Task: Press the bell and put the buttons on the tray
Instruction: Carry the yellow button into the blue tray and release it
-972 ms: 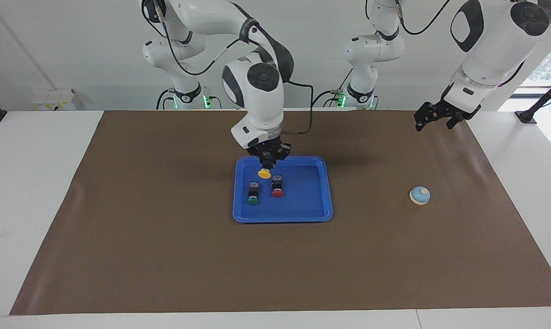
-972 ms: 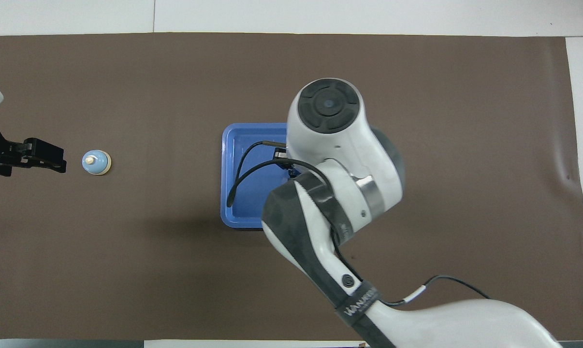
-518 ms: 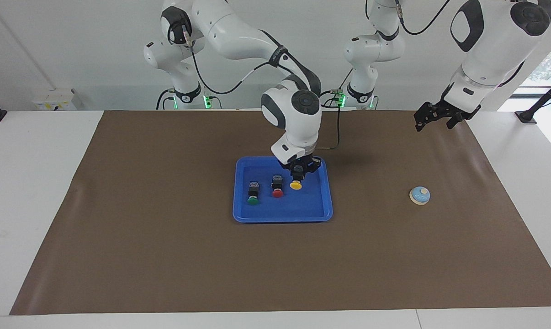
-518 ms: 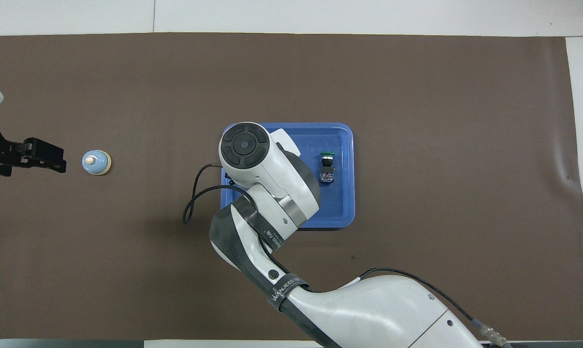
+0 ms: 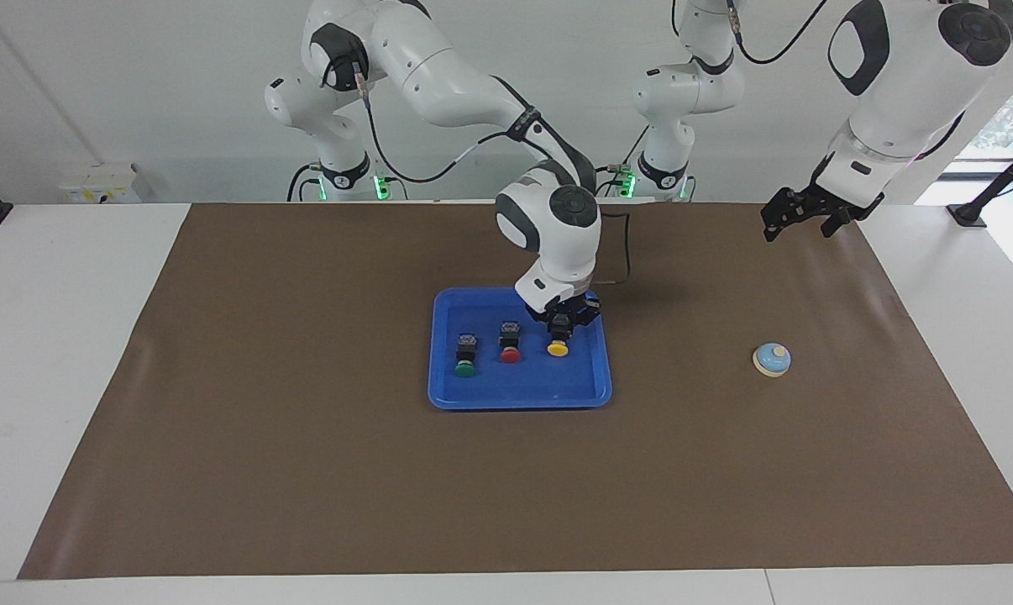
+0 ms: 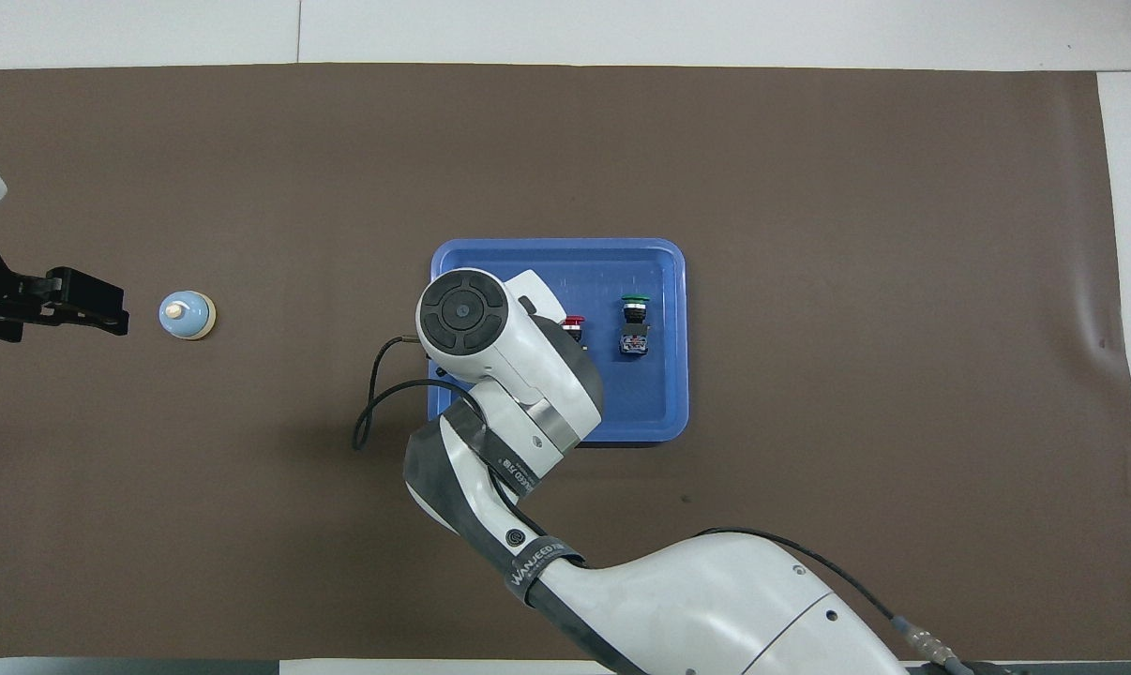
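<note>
White table [image 5: 78, 353] covered for most of its width by a brown mat [image 5: 305, 470], creased slightly toward both ends; bare white strip shows along each edge. White wall above the robots' end, a socket box [image 5: 99, 183] low on it toward the right arm's end, window light at the left arm's end. Near the mat's centre sits the bright-blue tray [image 5: 521, 395], flat, rim up. In it, three push-buttons in a row, each lying with its cap pointing away from the robots: green button [image 5: 465, 356] toward the right arm's end, red button [image 5: 510, 345] in the middle, yellow button [image 5: 558, 341] toward the left arm's end. In the overhead view the green button [image 6: 634, 323] shows whole, the red one [image 6: 574, 323] only as a sliver of cap beside the arm's wrist, the yellow one hidden under the arm. Right gripper [image 5: 562, 322] reaches down into the tray, directly on the black body of the yellow button; fingers sit at the body, but whether they pinch it or stand just off it I cannot tell. Yellow cap appears to rest on the tray floor. Blue desk bell [image 5: 772, 359] stands alone on the mat, well apart from the tray, toward the left arm's end; cream knob up. Left gripper [image 5: 796, 217] hangs in the air over the mat's edge at the left arm's end, jaws spread, holding nothing; that arm waits. In the overhead view the left gripper [image 6: 97, 312] points toward the bell [image 6: 187, 315], not touching.
</note>
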Action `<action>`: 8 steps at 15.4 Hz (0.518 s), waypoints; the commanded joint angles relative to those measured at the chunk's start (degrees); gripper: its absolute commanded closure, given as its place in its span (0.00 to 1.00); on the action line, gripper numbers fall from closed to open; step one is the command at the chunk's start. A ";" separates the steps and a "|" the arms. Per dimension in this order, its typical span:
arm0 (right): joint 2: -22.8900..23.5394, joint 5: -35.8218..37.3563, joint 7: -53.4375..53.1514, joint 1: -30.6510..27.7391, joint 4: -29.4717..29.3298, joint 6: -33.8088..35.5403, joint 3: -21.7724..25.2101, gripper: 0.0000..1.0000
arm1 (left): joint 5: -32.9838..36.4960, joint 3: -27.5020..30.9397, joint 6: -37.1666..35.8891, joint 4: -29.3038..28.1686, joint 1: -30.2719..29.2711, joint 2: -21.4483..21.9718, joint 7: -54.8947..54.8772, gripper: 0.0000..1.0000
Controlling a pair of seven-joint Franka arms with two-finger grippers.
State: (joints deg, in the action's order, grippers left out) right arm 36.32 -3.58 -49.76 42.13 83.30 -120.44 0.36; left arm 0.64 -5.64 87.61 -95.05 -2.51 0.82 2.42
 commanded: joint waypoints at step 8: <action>-16.53 -1.17 12.89 -21.27 1.16 19.43 0.87 0.00 | -0.64 0.28 -0.78 -0.22 -0.03 0.85 0.48 0.00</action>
State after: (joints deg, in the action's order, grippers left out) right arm 22.99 -3.60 -42.90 25.34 82.42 -104.12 2.11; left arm 0.64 -5.64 87.61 -95.05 -2.51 0.82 2.42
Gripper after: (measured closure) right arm 0.000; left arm 0.000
